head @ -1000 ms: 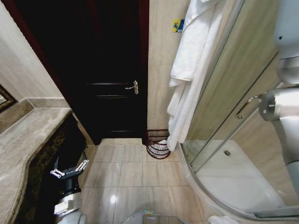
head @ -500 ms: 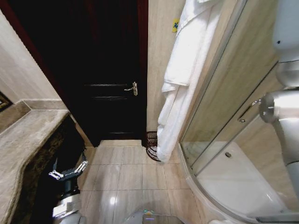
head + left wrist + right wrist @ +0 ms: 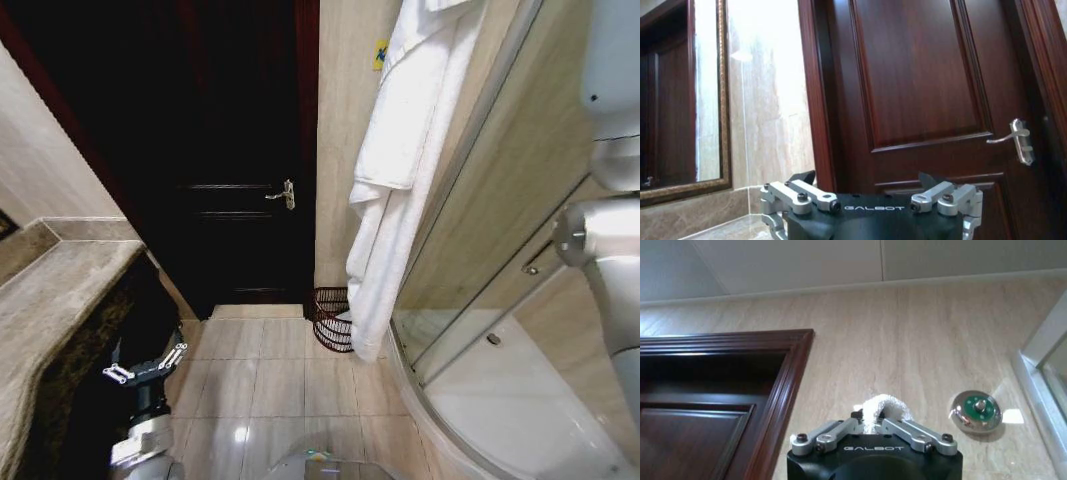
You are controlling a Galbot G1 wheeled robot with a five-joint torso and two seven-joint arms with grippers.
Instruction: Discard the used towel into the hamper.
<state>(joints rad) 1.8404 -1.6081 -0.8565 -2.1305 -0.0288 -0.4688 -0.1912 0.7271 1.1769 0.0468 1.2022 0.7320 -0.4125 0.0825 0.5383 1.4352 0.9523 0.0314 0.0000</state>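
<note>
A long white towel [image 3: 395,170] hangs down the beige wall beside the door, its lower end draped in front of the hamper's right side. The hamper [image 3: 330,318], a small dark reddish-brown wire basket, stands on the floor in the corner by the door. In the right wrist view my right gripper [image 3: 875,424] is raised high and shut on a tuft of the towel [image 3: 880,409]. My left gripper [image 3: 147,365] hangs low beside the counter, open with nothing between its fingers; the left wrist view shows it [image 3: 867,179] facing the door.
A dark wooden door [image 3: 230,150] with a metal handle [image 3: 287,194] is shut ahead. A stone counter [image 3: 50,300] runs along the left. A curved glass shower enclosure [image 3: 500,300] fills the right. Tiled floor [image 3: 270,370] lies between them.
The hanging towel has swung left compared with a second ago and now covers the hamper's right side. The camera has shifted slightly. The left arm has not moved.
</note>
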